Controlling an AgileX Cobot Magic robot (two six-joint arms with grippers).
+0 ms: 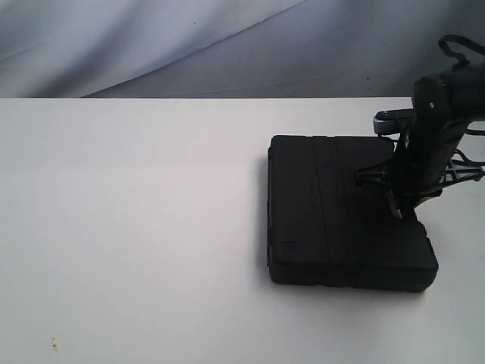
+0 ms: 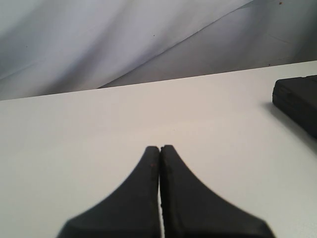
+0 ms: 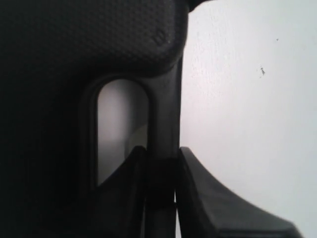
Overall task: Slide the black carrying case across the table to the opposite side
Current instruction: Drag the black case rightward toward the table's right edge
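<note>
My left end effector hangs pinched shut on nothing above the bare white desk. Farther in, on the desk's right half, the black carrying case lies flat. At its right edge my right end effector is clamped around the thin bar of the moulded handle. The shell looks like rigid textured plastic, so I judge it stiff, fairly heavy, and willing to slide on this smooth top. The handle is the sure hold, though driving from one edge could swing the case round. Beyond hangs a grey backdrop.
</note>
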